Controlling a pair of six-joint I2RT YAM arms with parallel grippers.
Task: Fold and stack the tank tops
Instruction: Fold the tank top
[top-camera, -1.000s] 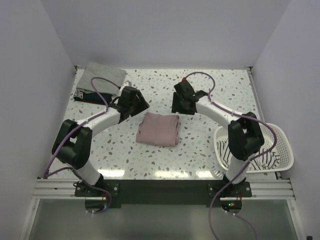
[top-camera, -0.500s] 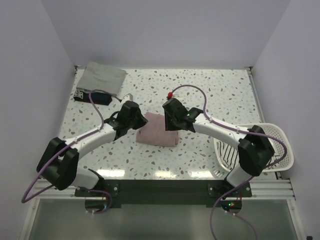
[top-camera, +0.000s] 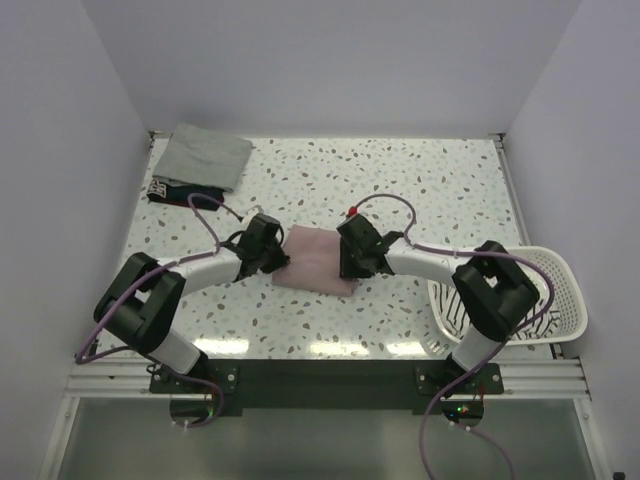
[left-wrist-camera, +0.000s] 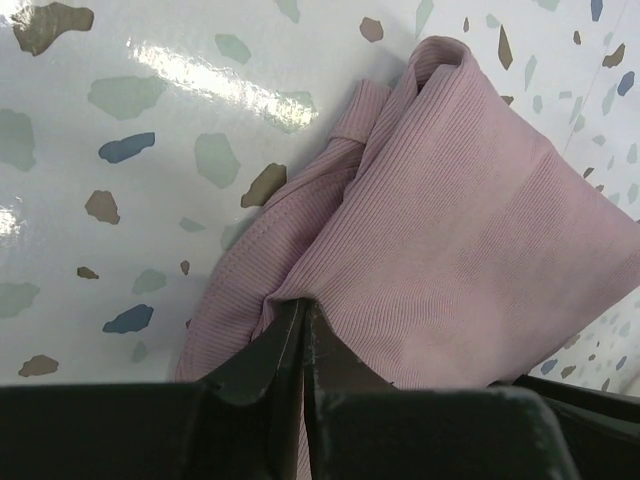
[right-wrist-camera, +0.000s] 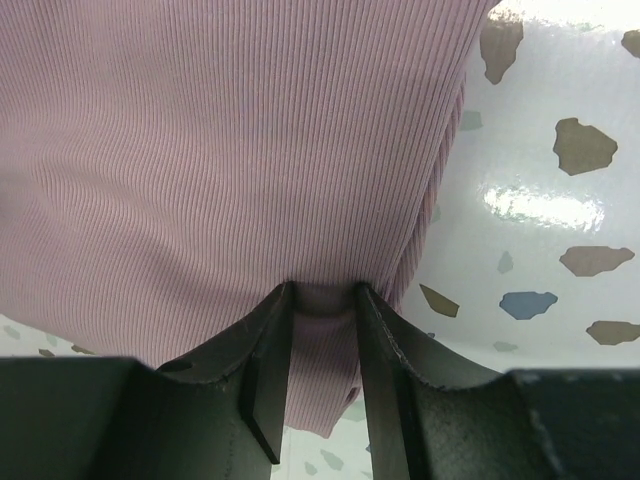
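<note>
A folded dusty pink tank top (top-camera: 318, 258) lies in the middle of the speckled table. My left gripper (top-camera: 278, 258) is at its left edge, jaws shut on a thin fold of the pink fabric (left-wrist-camera: 400, 240). At the top's right edge my right gripper (top-camera: 350, 262) is shut on a thick bunch of pink fabric (right-wrist-camera: 240, 150). A grey-green tank top (top-camera: 208, 155) lies folded at the back left on top of a dark navy one (top-camera: 182, 194). The white striped top (top-camera: 525, 318) sits in the basket.
A white slotted basket (top-camera: 570, 290) stands at the table's right front edge. White walls close in the table at the back and both sides. A silver rail runs along the near edge by the arm bases.
Both arms came down from behind the pink top to its left and right edges. Each gripper went from open to shut on the fabric.
</note>
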